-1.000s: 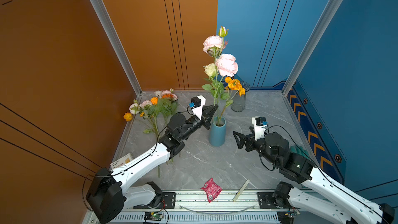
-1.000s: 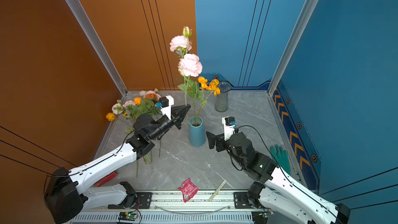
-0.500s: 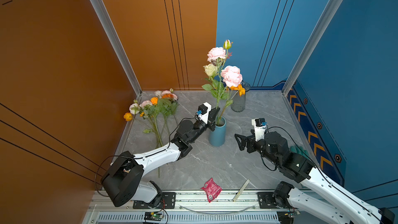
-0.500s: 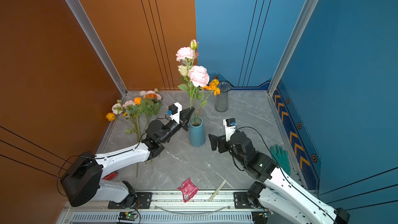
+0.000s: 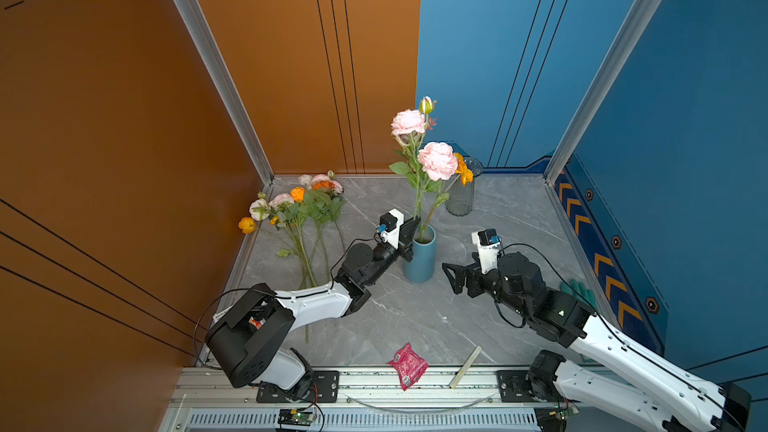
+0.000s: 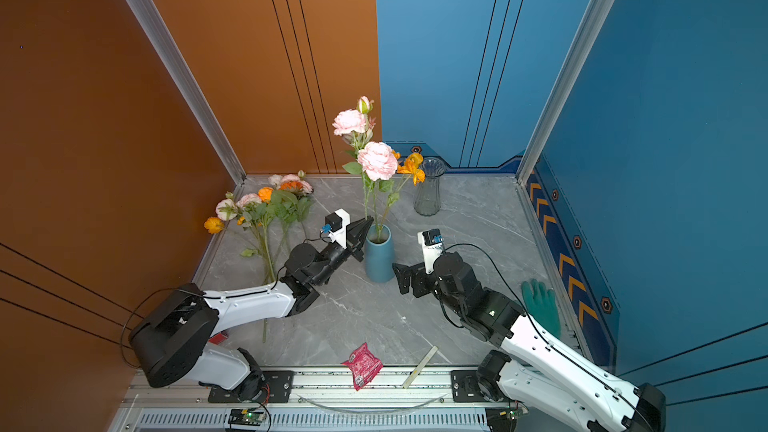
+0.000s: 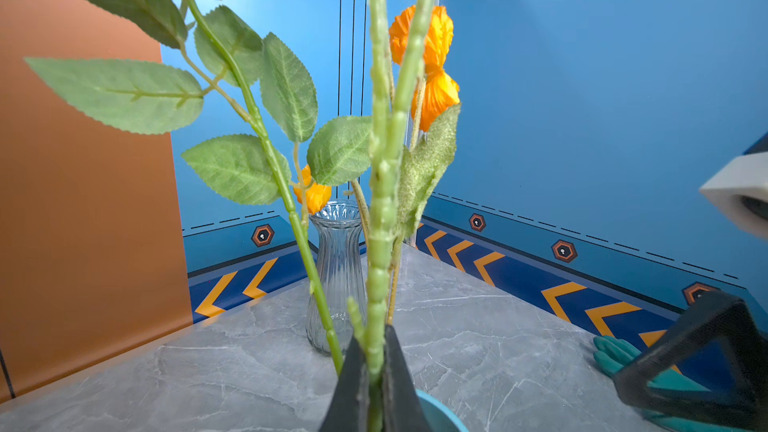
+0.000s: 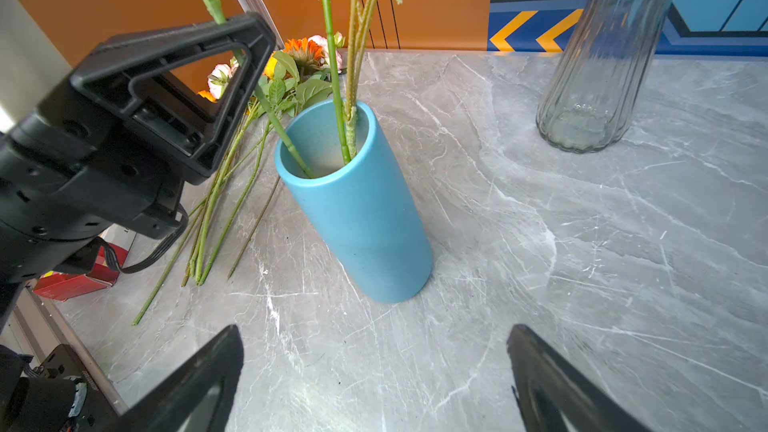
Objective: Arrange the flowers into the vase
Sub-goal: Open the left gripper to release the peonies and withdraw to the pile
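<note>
A blue vase [image 5: 419, 259] [image 6: 379, 259] [image 8: 365, 218] stands mid-table with pink [image 5: 436, 160] and orange [image 5: 463, 170] flowers upright in it. My left gripper [image 5: 412, 225] [image 6: 365, 225] [image 7: 376, 351] is at the vase's rim, shut on a knobbly green flower stem [image 7: 380, 243]. That stem's lower end reaches inside the vase [image 8: 291, 151]. More flowers [image 5: 303, 209] [image 6: 270, 205] lie in a bunch on the table at the left. My right gripper [image 5: 451, 278] [image 6: 401, 280] [image 8: 374, 351] is open and empty, well above the table just right of the vase.
A clear ribbed glass vase [image 5: 463, 193] [image 7: 336, 276] [image 8: 602, 56] stands empty at the back. A red packet [image 5: 408, 365] and a pale stick [image 5: 465, 367] lie at the front edge. A green glove [image 6: 540, 305] lies by the right wall. Walls close three sides.
My left gripper has come down and forward with the pink flower, lowering its stem into the blue vase. The blooms sit lower. The right arm has barely moved.
</note>
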`<state>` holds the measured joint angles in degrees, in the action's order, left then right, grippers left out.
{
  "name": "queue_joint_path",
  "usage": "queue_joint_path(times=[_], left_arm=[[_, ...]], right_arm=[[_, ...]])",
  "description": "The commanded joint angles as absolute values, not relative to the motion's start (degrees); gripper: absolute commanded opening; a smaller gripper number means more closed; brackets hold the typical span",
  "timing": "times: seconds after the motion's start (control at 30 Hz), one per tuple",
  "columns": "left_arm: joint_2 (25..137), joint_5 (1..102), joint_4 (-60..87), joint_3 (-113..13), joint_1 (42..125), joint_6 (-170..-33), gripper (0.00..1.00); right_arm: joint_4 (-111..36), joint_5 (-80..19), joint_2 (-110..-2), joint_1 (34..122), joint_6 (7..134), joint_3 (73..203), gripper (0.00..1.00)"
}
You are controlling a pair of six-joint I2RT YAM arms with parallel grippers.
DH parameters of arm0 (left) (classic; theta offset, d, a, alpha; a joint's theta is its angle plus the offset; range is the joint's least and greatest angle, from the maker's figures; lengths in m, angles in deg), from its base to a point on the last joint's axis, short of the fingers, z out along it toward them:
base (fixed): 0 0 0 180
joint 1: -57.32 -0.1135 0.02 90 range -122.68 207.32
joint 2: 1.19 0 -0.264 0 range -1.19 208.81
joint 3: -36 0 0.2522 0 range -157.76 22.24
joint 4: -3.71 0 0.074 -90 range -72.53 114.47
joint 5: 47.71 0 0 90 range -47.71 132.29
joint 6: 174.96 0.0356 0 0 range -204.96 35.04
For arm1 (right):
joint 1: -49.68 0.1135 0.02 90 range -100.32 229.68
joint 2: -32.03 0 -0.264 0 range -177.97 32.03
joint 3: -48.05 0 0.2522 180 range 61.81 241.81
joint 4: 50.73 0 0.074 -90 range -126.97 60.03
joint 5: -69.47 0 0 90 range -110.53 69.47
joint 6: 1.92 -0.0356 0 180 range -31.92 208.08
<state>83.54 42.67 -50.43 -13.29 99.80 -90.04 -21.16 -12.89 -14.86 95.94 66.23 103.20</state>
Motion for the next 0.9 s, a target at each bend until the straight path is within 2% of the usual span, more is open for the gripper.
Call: queue_joint_path(times=[0.0,0.4,0.73,0.87], left_arm=[[84.7,41.2,-54.6,-12.0,100.5,-92.1,0.06],[86.1,41.6,-57.3,-10.1,101.1,-94.9,0.18],[84.9,41.0,-57.5,-8.4,101.7,-95.2,0.20],[82.2,39.5,-57.2,-6.5,102.0,-95.2,0.28]], right_arm=[[-22.6,-13.0,-15.0,96.3,67.1,103.4,1.00],[-22.6,-12.1,-14.6,96.3,66.8,102.3,1.00],[-23.0,-12.3,-14.8,96.4,66.8,101.8,1.00],[-23.2,-12.5,-14.9,96.5,66.8,101.7,1.00]])
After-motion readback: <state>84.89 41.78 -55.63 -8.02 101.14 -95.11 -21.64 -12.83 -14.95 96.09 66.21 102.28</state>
